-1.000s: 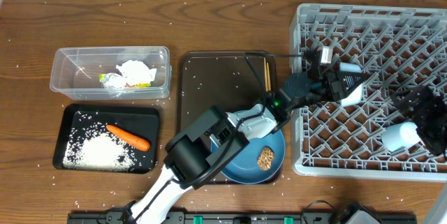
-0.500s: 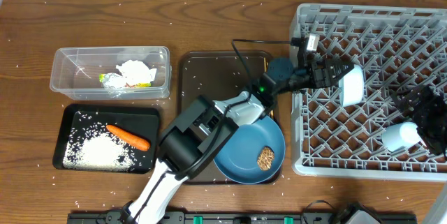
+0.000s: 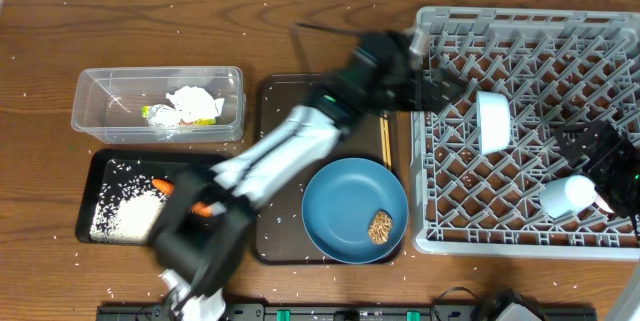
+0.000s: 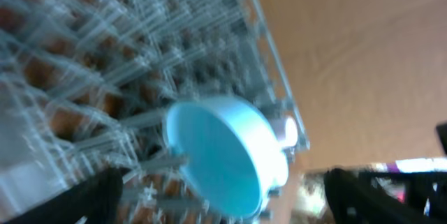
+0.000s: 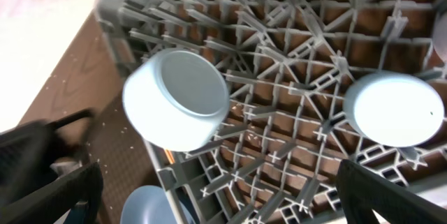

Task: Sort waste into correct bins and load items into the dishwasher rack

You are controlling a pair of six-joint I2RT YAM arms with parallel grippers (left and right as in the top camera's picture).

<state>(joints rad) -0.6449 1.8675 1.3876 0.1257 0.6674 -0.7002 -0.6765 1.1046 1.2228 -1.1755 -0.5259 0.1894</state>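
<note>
Resting in the dishwasher rack: one white bowl, one light-blue cup; only overhead shows the one crumpled tissue; left gripper and right gripper both released

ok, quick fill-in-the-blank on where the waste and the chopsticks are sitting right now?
1. The food lump lies on the ____ plate.
2. The carrot lies in the ____ tray.
3. The chopsticks lie on the ____ serving tray.
4. The tissue lies in the ____ plastic tub.
Missing words: blue; black; brown; clear.
</note>
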